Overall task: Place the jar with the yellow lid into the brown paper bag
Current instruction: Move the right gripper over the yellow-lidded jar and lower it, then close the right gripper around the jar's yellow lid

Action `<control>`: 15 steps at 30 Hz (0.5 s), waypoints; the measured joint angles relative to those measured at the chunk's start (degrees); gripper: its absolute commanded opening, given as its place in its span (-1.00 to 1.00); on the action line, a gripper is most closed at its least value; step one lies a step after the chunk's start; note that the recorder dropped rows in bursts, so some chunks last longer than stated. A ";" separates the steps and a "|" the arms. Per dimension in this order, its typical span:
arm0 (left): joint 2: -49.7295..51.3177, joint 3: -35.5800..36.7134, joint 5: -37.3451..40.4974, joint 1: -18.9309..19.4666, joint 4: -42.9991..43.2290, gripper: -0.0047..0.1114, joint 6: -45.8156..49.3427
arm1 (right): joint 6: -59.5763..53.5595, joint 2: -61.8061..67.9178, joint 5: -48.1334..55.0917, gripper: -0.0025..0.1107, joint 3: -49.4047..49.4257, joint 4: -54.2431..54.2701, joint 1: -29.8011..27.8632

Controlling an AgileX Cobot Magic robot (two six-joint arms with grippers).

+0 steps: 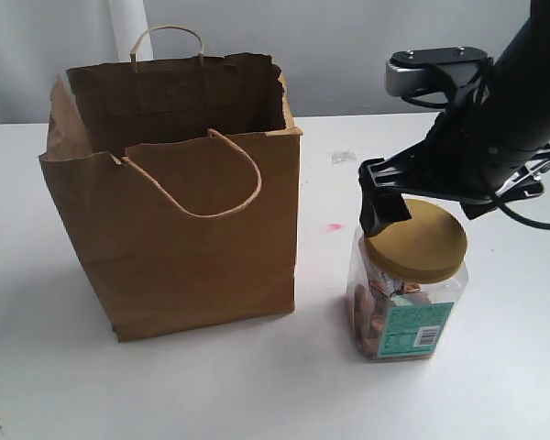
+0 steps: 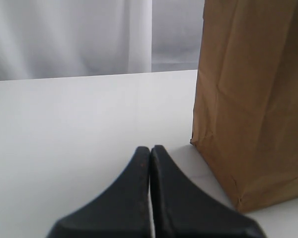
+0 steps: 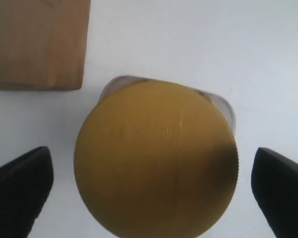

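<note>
while the yellow-lidded jar (image 1: 405, 293) stands on the table (image 1: 257, 385) right of the brown paper bag (image 1: 192, 247), the right gripper (image 1: 440, 206) hangs over its lid. left wrist view: left gripper (image 2: 150, 153) pressed together, empty, beside the bag. right wrist view: fingers (image 3: 20, 191) spread wide, flanking the lid.

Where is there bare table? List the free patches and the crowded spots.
Free: the table in front of the brown paper bag and yellow-lidded jar; the narrow strip between them; the stretch left of the bag. Crowded: above the jar, where the open right gripper hovers.

Bright even light, soft shadows — close-ups blurry
</note>
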 measured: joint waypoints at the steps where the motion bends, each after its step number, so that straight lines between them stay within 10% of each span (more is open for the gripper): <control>1: 0.00 0.00 0.00 0.00 0.00 -0.90 0.00 | 0.00 0.28 -0.36 0.90 0.00 0.00 0.00; 15: 0.00 0.00 0.00 0.00 0.00 -0.90 0.00 | 0.10 4.64 -1.31 0.90 0.00 0.00 0.00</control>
